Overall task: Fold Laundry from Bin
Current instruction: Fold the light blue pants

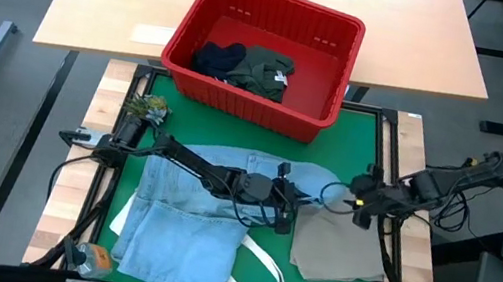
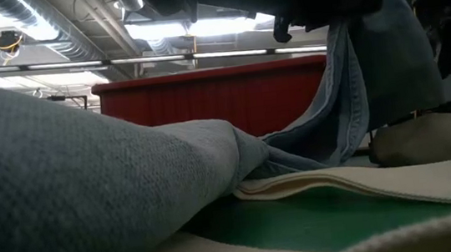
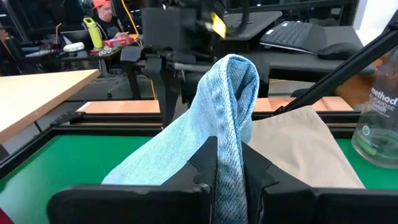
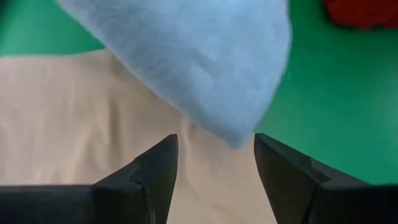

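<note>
I found my left gripper (image 3: 229, 177) clenched on a raised fold of the light blue denim jeans (image 1: 189, 217), which lay along the green mat (image 1: 356, 153), their long axis running left to right. My right gripper (image 4: 214, 165) stood half open, holding nothing, above the folded beige cloth (image 1: 340, 251); the red plastic bin (image 1: 320, 122) sat beyond.

Green table (image 1: 375, 130); jeans (image 1: 172, 225), beige cloth (image 1: 335, 251)

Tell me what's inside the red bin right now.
The red bin holds two crumpled garments against its left side: a dark navy piece and a dark olive shirt. The rest of the floor is bare red plastic. Anything beneath the two garments is covered.
</note>
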Motion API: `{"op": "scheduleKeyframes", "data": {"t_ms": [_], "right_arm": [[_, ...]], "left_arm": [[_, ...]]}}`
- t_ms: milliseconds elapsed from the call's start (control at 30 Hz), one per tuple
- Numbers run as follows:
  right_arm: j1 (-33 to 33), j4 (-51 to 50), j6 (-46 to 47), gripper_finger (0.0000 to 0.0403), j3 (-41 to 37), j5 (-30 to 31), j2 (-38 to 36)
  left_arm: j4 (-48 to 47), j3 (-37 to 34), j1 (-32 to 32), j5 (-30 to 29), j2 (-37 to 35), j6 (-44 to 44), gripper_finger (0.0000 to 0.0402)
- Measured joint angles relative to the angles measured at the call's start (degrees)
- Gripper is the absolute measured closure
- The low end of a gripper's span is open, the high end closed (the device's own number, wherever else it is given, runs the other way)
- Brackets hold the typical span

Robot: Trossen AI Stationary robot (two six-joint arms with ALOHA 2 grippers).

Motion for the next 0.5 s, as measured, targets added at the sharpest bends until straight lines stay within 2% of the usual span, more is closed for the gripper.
{"op": "scheduleKeyframes", "data": {"t_ms": [100, 400, 500], "right_arm": [[0.0, 1.6, -2.7, 0.0190, -0.2, 0.9, 2.3], [0.0, 1.5, -2.4, 0.0190, -0.1, 1.6, 10.4], [0.0, 1.5, -1.0, 0.0190, -0.1, 3.6, 13.0]], "left_arm": [[0.0, 0.0, 0.0, 0.0, 0.0, 0.0, 0.0372], [0.0, 0.0, 0.0, 0.0, 0.0, 0.0, 0.0374], [0.0, 0.0, 0.0, -0.1, 0.0, 0.0, 0.0372]]}}
